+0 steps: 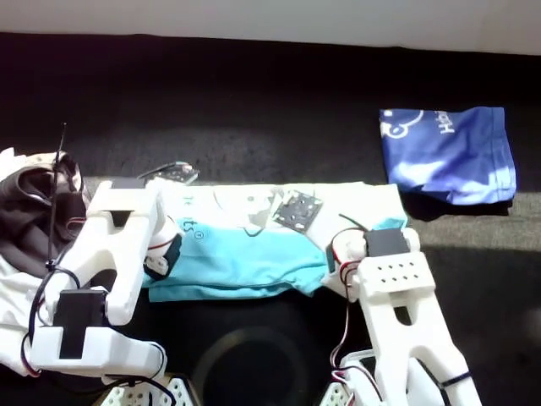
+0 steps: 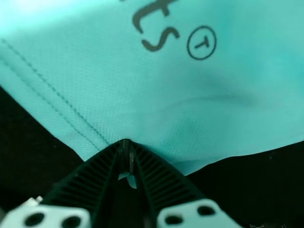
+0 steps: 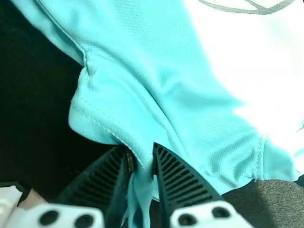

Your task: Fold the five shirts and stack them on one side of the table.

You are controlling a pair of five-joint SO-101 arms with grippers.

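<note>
Left pincer (image 2: 126, 148) and right pincer (image 3: 141, 156) are clamped on hem edges of the teal shirt (image 1: 245, 258), judged limp, light and best held there.

Bare dark table (image 1: 254, 101) beyond teal shirt (image 1: 237, 258), clothes pile (image 1: 25, 190) at left edge, folded blue shirt (image 1: 448, 152) far right

The bench (image 1: 254, 101) is covered in dark, almost black cloth. Along its far edge runs a pale strip of wall (image 1: 270, 17). Light falls in a greyer band across the bench's middle. Its near part lies in shadow, with a faint round mark (image 1: 254, 368).
</note>
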